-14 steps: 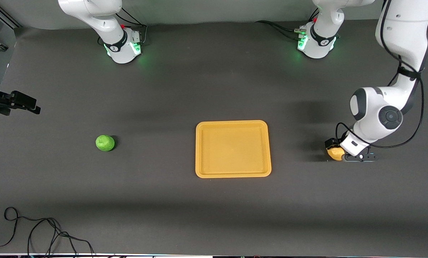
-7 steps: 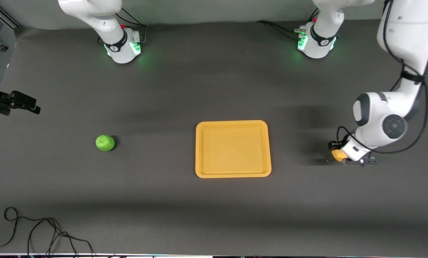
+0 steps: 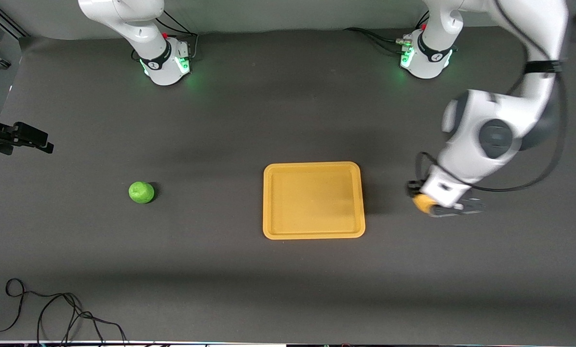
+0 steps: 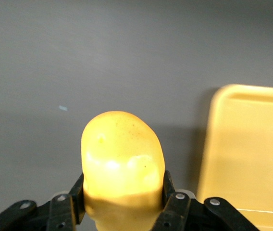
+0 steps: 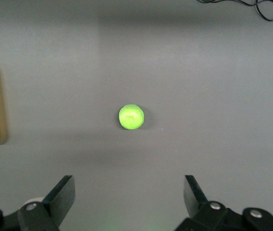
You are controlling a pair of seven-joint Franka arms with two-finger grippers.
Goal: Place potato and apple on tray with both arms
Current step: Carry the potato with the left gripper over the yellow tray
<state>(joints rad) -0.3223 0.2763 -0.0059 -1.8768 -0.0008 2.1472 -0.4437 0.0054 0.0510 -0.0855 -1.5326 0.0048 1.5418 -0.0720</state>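
Observation:
My left gripper (image 3: pixel 423 200) is shut on the potato (image 3: pixel 421 203), a lumpy yellow-orange piece, and holds it over the dark table just off the tray's edge toward the left arm's end. In the left wrist view the potato (image 4: pixel 121 149) fills the space between both black fingers (image 4: pixel 168 192). The yellow-orange tray (image 3: pixel 314 200) lies flat mid-table with nothing on it. The green apple (image 3: pixel 141 192) sits on the table toward the right arm's end. My right gripper (image 5: pixel 129 195) hangs open high over the apple (image 5: pixel 131 117), nothing between its fingers.
A black cable (image 3: pixel 51 308) loops on the table near the front camera at the right arm's end. A black piece of hardware (image 3: pixel 18 137) juts in at that end's table edge. Both green-lit bases (image 3: pixel 165 65) stand along the table's robot side.
The left gripper has shut on the potato, lifted it off the table and carried it toward the tray. The right arm, apple and tray have not moved.

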